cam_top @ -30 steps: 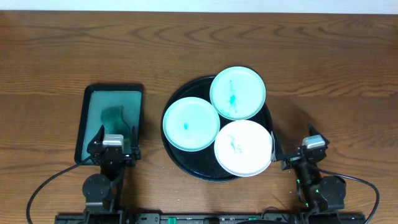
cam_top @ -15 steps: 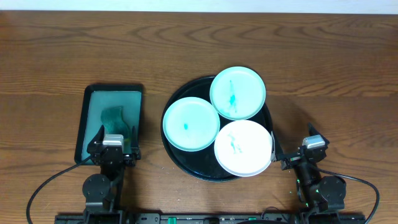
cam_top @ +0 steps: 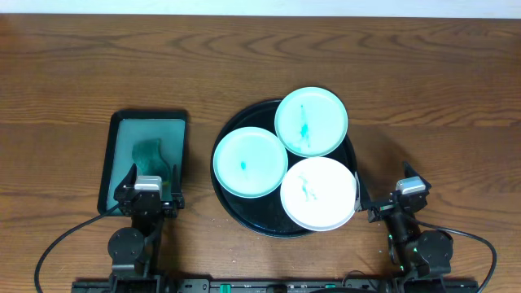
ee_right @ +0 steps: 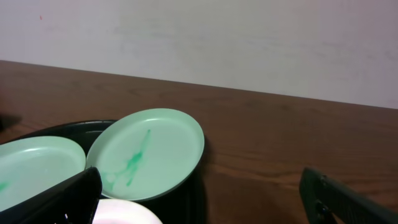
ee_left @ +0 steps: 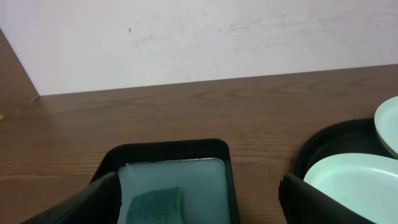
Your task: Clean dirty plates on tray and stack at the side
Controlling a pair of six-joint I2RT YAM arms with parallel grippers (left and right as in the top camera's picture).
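The black round tray (cam_top: 232,134) sits at the table's middle with three plates on it. A mint plate (cam_top: 311,121) with a teal smear lies at the back right, also in the right wrist view (ee_right: 146,152). A second mint plate (cam_top: 250,162) with a small smear lies at the left, also in the left wrist view (ee_left: 354,180). A white plate (cam_top: 318,194) with a smear lies at the front right. My left gripper (cam_top: 148,194) is open and empty at the front edge, over the near end of the teal tray. My right gripper (cam_top: 389,205) is open and empty, just right of the black tray.
A rectangular dark-rimmed teal tray (cam_top: 122,134) with a green sponge (cam_top: 149,155) stands left of the black tray; the sponge also shows in the left wrist view (ee_left: 155,205). Bare wooden table lies behind and to the right. A pale wall runs along the far edge.
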